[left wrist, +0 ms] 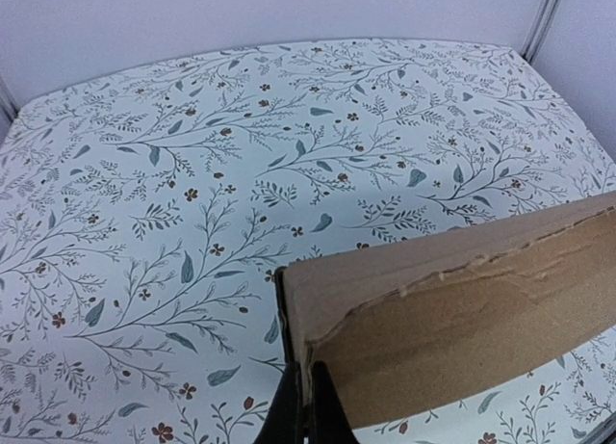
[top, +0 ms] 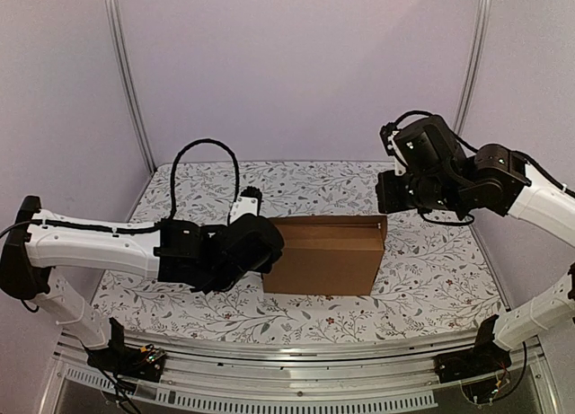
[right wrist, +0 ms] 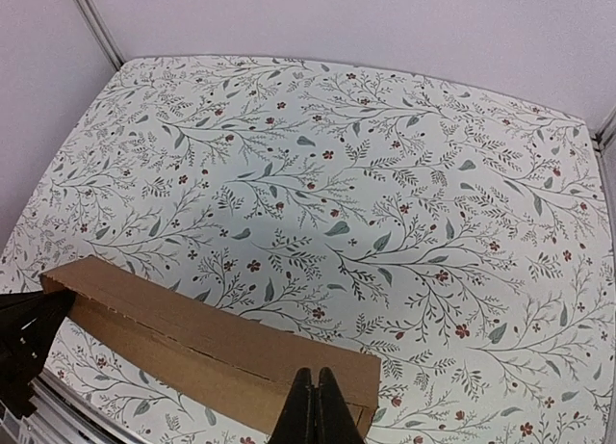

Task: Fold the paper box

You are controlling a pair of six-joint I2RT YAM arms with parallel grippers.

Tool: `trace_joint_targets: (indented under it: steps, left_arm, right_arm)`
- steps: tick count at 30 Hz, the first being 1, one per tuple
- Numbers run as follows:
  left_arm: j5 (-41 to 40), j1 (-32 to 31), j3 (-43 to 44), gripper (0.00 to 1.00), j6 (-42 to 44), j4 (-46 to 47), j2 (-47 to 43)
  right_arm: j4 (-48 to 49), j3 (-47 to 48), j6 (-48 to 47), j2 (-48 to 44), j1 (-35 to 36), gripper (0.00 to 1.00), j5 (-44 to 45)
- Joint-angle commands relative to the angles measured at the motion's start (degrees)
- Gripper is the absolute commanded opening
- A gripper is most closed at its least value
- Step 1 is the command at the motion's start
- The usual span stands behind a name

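Note:
The paper box point(top: 325, 254) is a plain brown cardboard mailer standing open in the middle of the table, its long front face toward the arms. My left gripper point(top: 266, 245) is at the box's left end. In the left wrist view its two fingertips point(left wrist: 309, 405) are shut on a thin cardboard wall of the box point(left wrist: 462, 319). My right gripper point(top: 388, 197) hangs just above the box's right end. Its fingers point(right wrist: 316, 410) are shut together with nothing between them, over the top of the box point(right wrist: 192, 338). I cannot tell whether they touch the cardboard.
The table is covered by a floral-print cloth point(top: 431, 279). Metal frame posts point(top: 126, 73) stand at the back corners in front of pale walls. A metal rail point(top: 296, 391) runs along the near edge between the arm bases. The left arm's black cable point(top: 202, 149) loops up behind it.

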Motion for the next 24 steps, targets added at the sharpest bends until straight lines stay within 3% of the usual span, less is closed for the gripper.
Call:
trace_joint_targets:
  steps: [1,6,14,21,24]
  left_arm:
    - [11.10,-2.05,-2.61,0.00,-0.77,-8.44,4.38]
    - [11.43,-2.09,-2.10,0.00,-0.87,-8.44,4.70]
    - [11.73,-2.04,-2.16,0.00,-1.14,-8.84,4.66]
    - [12.45,-2.04,-2.16,0.00,-1.92,-8.88,4.86]
    - [13.10,-2.06,-2.00,0.07,-1.66,-8.88,4.69]
  right_arm:
    - [3.22,2.82,-4.22,3.95,0.22,0.00,-0.15]
    - [9.23,0.22,-5.18,6.96,0.26,0.00,-1.06]
    - [19.17,-13.54,-2.81,6.17,0.66,0.00,-3.36]
    - [24.32,-22.65,0.12,3.50,4.14,0.00,2.18]
    - [24.51,-23.87,1.63,3.53,4.19,0.00,3.10]
